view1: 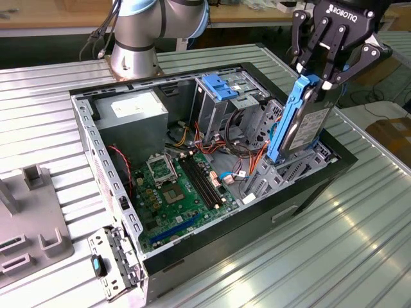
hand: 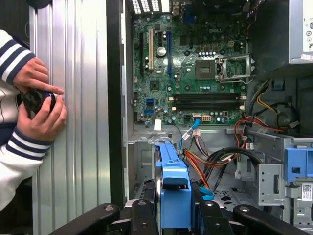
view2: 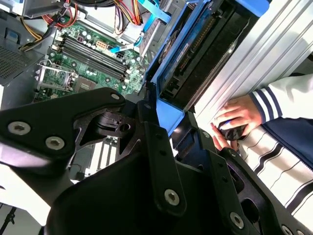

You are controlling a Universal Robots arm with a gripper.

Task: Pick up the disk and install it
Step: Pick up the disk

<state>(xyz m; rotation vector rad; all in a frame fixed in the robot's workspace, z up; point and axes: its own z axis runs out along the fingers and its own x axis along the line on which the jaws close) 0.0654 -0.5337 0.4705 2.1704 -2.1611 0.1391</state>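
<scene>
Robot hand [view1: 319, 80], black and angular, is clamped shut on the upper end of one disk [view1: 307, 125], a flat grey metal drive body framed by a bright blue plastic carrier rail. The disk hangs just below the hand, steeply tilted. Its lower end sits down among the perforated grey metal drive bays at one end of the open computer case [view1: 87, 131], the end facing the desk's [view1: 321, 256] edge on the exterior view's right. The single case lies on its side mid-desk on ribbed, silvery metal. It exposes one green motherboard [view1: 180, 189], one boxy grey power supply [view1: 131, 110] and a tangle of red, orange and black cables [view1: 247, 151]. One bare light-blue bracket [view1: 218, 86] sits in the bay frame toward the desk's far edge. In the first wrist view, a person's striped sleeve [hand: 14, 147] reaches over the ribbed desk beside the case.
</scene>
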